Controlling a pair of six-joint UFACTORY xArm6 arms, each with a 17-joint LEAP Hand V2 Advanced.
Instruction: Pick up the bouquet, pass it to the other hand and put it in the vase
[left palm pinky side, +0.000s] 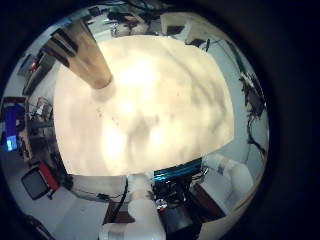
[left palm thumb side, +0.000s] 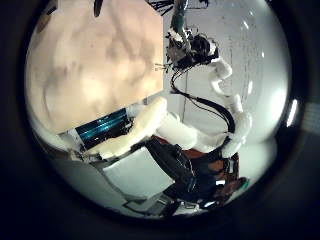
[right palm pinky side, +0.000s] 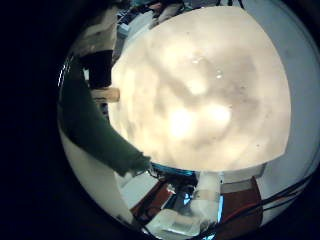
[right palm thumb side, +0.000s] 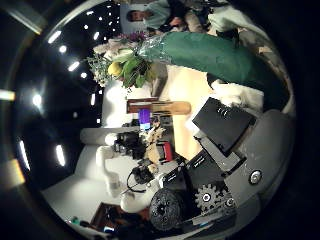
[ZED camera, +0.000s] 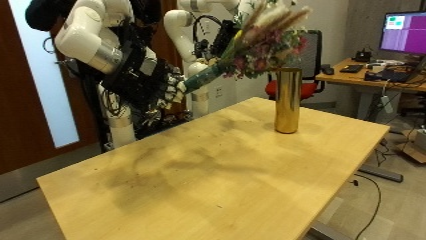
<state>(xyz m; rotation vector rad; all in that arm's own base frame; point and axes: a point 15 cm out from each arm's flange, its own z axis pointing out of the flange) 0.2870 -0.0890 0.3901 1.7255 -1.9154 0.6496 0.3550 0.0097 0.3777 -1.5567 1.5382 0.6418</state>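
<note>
In the outside view my right hand (ZED camera: 163, 88) is shut on the green-wrapped stems of the bouquet (ZED camera: 256, 42). It holds the bouquet slanting up over the back edge of the wooden table (ZED camera: 200, 170), with the flowers above and just behind the tall gold vase (ZED camera: 286, 100). The vase stands upright near the table's far corner. The wrap (right palm pinky side: 95, 125) crosses the right little finger side palm view. My left hand (ZED camera: 213, 40) hangs behind the bouquet, its fingers unclear. Its little finger side palm view looks down on the vase (left palm pinky side: 93, 58).
A desk with a monitor (ZED camera: 404, 30) and a red chair (ZED camera: 314, 88) stand behind the table. A dark door (ZED camera: 20, 90) is at the back beside the arms. The table's front edge (ZED camera: 280, 225) is close to the camera.
</note>
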